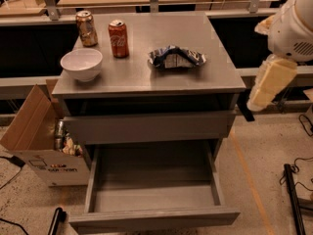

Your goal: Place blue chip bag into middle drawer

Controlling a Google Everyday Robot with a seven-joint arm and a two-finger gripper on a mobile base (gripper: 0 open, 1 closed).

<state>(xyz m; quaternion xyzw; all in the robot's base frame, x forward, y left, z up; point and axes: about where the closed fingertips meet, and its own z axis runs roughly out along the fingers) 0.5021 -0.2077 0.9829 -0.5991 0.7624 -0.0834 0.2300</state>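
Note:
The blue chip bag lies crumpled on the grey cabinet top, right of centre, with nothing touching it. The middle drawer is pulled out towards me below a closed drawer front; its grey tray holds nothing. My arm hangs at the right edge of the view, with the gripper raised well above the cabinet top's height, off its right side, well apart from the bag and holding nothing that shows.
A white bowl, a red soda can and a brownish can stand on the left of the cabinet top. An open brown cardboard box with cans sits on the floor at left. Cables and a dark stand lie at right.

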